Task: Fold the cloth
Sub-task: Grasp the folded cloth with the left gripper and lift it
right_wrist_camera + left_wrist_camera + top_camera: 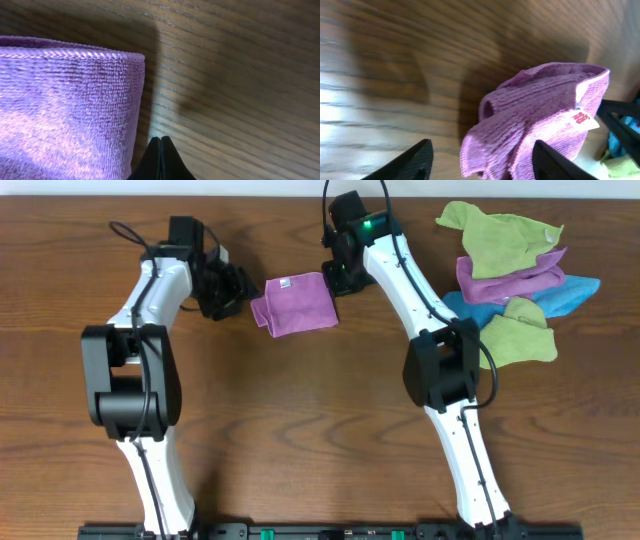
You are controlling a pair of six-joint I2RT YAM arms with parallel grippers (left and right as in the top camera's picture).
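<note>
The purple cloth (296, 303) lies folded on the wooden table at the back centre, with its white tag (284, 282) on top. My left gripper (236, 292) is open just left of the cloth, and the cloth's rumpled left edge (530, 120) sits between its fingers (480, 162). The tag also shows in the left wrist view (582, 119). My right gripper (340, 277) is shut and empty beside the cloth's right edge. In the right wrist view the closed fingertips (161, 142) rest next to the cloth's hemmed edge (75, 100).
A pile of green, purple and blue cloths (515, 275) lies at the back right of the table. Bare wood (300, 420) spreads across the front.
</note>
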